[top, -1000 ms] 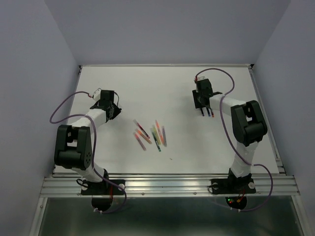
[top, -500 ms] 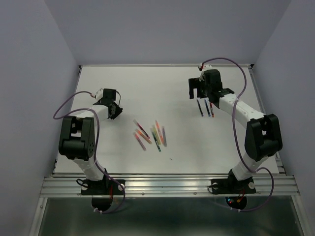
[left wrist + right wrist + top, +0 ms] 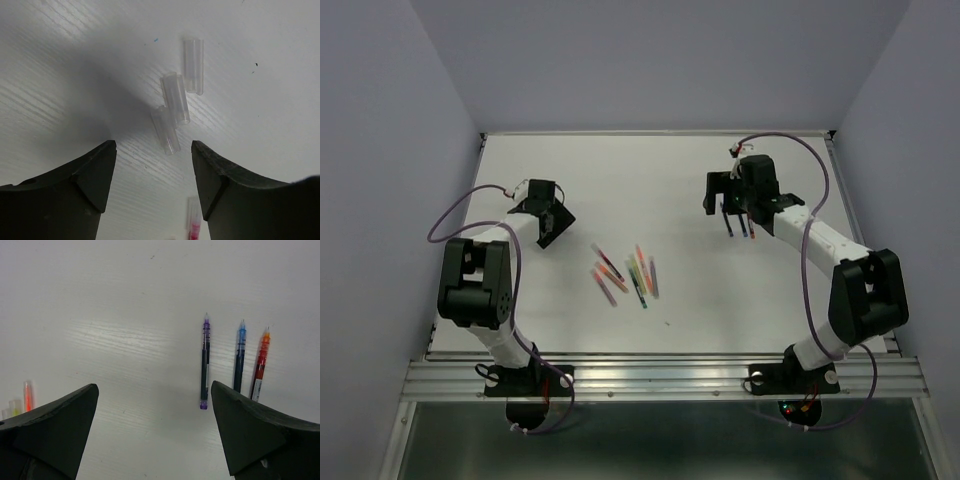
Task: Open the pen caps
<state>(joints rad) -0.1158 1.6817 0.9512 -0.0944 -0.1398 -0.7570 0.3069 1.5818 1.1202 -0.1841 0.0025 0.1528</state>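
White table (image 3: 650, 180) fills the view; left gripper (image 3: 154, 150) hovers low, jaws partly apart, holding nothing; right gripper (image 3: 155, 390) spreads wide, empty too; pen pile (image 3: 625, 272) lies mid-table, well apart from both; three bare pens (image 3: 240, 360) lie side by side beyond the right jaws; three clear caps (image 3: 175, 100) lie just ahead of the left jaws.

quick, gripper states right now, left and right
Left gripper: open, holding nothing; three clear caps lie just beyond it.
Right gripper: open, holding nothing; three uncapped pens lie just beyond it.
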